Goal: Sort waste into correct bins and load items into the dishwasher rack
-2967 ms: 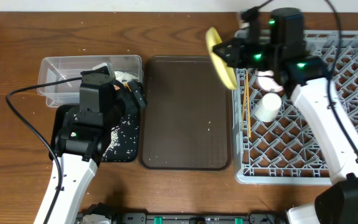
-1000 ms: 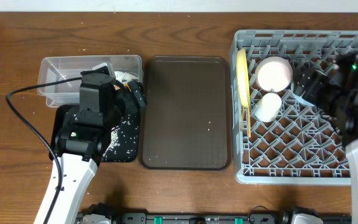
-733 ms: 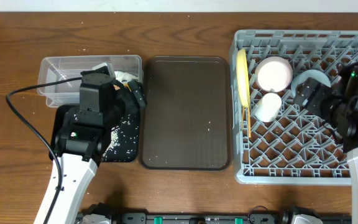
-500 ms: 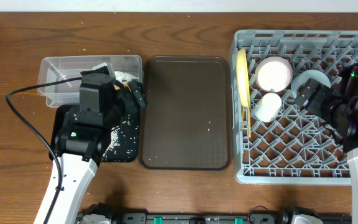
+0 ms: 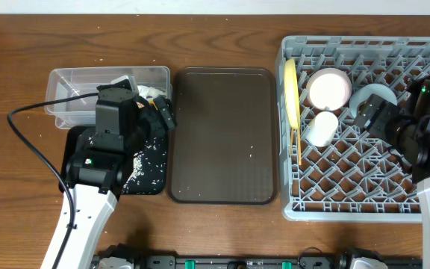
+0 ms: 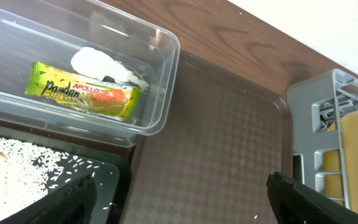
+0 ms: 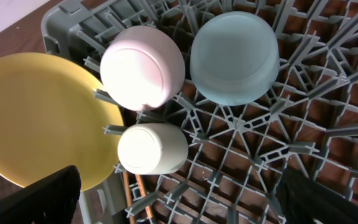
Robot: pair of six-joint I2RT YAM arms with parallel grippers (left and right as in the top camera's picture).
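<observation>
Grey rack (image 7: 278, 143) carries plate (image 7: 36, 124), white bowl (image 7: 142, 65), blue bowl (image 7: 234, 56), cup (image 7: 151, 149) and chopsticks (image 7: 133, 186), all ahead of the right gripper (image 7: 179, 205), jaws spread, empty. Left gripper (image 6: 179, 202) jaws spread, empty; wrapper (image 6: 82, 91) and tissue (image 6: 104, 65) lie in the clear tub (image 6: 166, 81) ahead, rice scraps (image 6: 17, 174) on the black tray (image 6: 114, 180) beside one finger.

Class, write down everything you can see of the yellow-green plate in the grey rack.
The yellow-green plate is round, plain and smooth, plastic or glazed by its look. It stands on edge along the left side of the grey rack, held between pegs, two of which cross its face. The white bowl and white cup sit close against that face; whether they touch is unclear.
</observation>
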